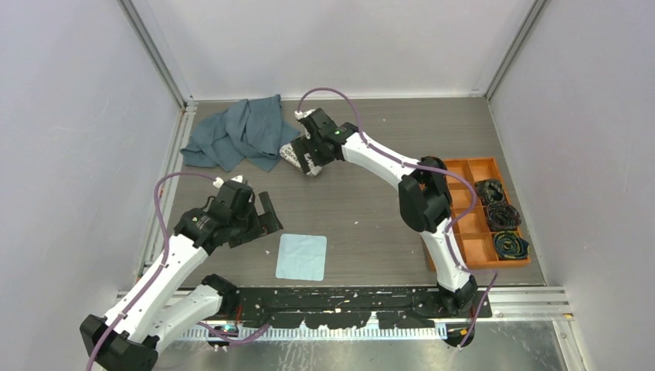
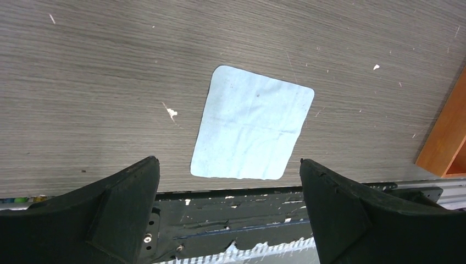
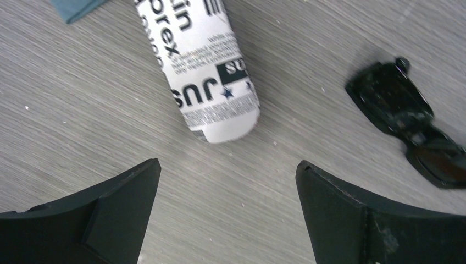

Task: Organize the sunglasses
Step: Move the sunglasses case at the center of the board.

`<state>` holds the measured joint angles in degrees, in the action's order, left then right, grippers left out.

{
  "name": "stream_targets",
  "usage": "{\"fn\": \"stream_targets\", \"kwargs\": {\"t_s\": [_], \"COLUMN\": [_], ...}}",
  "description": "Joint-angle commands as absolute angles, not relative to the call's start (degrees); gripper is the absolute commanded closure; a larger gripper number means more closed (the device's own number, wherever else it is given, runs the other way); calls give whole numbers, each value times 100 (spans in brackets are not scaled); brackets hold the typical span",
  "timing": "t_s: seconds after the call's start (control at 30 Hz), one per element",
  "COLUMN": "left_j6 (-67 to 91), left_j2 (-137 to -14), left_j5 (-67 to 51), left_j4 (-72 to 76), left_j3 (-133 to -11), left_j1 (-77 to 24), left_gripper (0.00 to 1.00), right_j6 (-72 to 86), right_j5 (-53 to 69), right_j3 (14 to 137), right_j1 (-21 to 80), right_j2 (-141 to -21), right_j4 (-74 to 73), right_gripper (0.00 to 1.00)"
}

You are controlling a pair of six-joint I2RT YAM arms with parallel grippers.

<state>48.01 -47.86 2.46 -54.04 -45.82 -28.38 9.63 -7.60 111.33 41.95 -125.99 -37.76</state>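
Sunglasses (image 3: 404,113) are seen clearly only in the right wrist view. They lie flat on the table (image 3: 308,66) to the right of the white printed case (image 3: 211,77), with bare wood between the two. Their lower end is cut off by the picture's edge, and it cannot be told whether the arms are folded (glossy black frame and dark lenses merge into one shape). In the top view they cannot be made out, since the spot beside the case is covered by the right wrist. Their long axis is slanted, running from the upper left end, nearer the case, down to the lower right.

The case is cut off at the top of the wrist view, and its rounded end is turned toward the right gripper (image 3: 227,165). That gripper is spread wide with nothing held, poised above the table just short of the case's end. A corner of the crumpled grey-blue cloth (image 1: 239,135) is seen just left of the case.

Well apart from the case, toward the near left, the left gripper (image 2: 228,165) is also held wide open and empty. A light blue square cloth (image 2: 250,126) is seen between its fingers. Far to the right of the case, an orange tray (image 1: 463,166) is seen, with black coiled bundles (image 1: 502,212) in its outer compartments.
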Motion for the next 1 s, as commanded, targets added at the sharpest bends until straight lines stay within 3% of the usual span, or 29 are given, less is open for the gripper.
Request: {"fn": "stream_targets", "kwargs": {"t_s": [0.0,0.23,0.8,0.9,0.97], "left_j6": [4780,4654,4846,4879,4900], "left_j2": [-4670,-4449,-4065,-4001,-3976], "left_j5": [475,880,612,598,598], "left_j4": [-5628,-6045,-6102,-6102,-6100], "left_j3": [-4861,-5175,-4800,-4775,-4736], "left_j1": [-2813,-2812,-2812,-2812,-2812], "left_gripper": [0,0,0,0,0], "right_j6": [464,222,34,35,108], "right_j5": [-326,-493,-683,-634,-619], "right_j3": [11800,12655,13693,13581,13391], "right_j1": [4242,4241,4247,4252,4254], "right_j2": [-12898,-13587,-14623,-14509,-14337], "right_j4": [-3612,-3887,-4204,-4144,-4042], "right_gripper": [0,0,1,10,22]}}
